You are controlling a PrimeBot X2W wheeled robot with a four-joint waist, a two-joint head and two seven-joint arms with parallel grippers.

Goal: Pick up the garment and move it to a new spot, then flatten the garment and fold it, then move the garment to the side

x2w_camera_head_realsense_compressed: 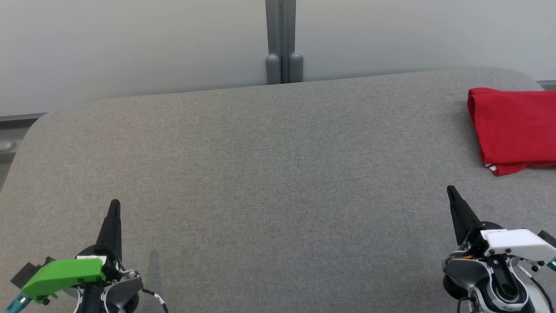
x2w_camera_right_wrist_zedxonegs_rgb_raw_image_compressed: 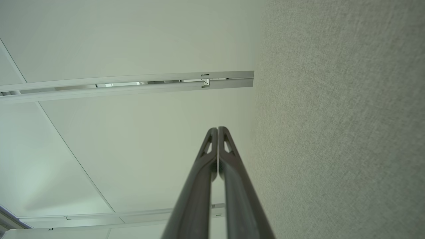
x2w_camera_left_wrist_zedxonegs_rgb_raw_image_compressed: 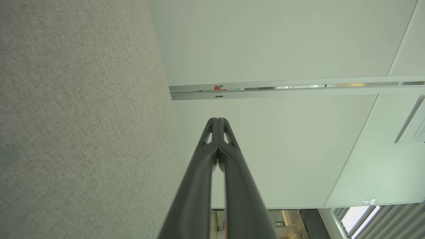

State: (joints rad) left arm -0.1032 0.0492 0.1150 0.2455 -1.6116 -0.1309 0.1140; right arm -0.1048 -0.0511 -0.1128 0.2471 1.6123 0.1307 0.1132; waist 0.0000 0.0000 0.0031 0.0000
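1. Garment (x2w_camera_head_realsense_compressed: 514,130), red and folded, lies at the table's (x2w_camera_head_realsense_compressed: 260,174) far right side.
2. My right gripper (x2w_camera_head_realsense_compressed: 451,191) is nearer: the garment sits ahead and slightly right of it; my left gripper (x2w_camera_head_realsense_compressed: 114,204) is well apart from it.
3. Both grippers are pressed together, holding nothing.

Garment (x2w_camera_head_realsense_compressed: 514,130) on table (x2w_camera_head_realsense_compressed: 269,182), far right side, cut off by the head view's right edge. Left hand (x2w_camera_head_realsense_compressed: 114,203) over table's near left, right hand (x2w_camera_head_realsense_compressed: 451,189) over near right, in front of garment. Post (x2w_camera_head_realsense_compressed: 281,43) behind table's far edge, middle
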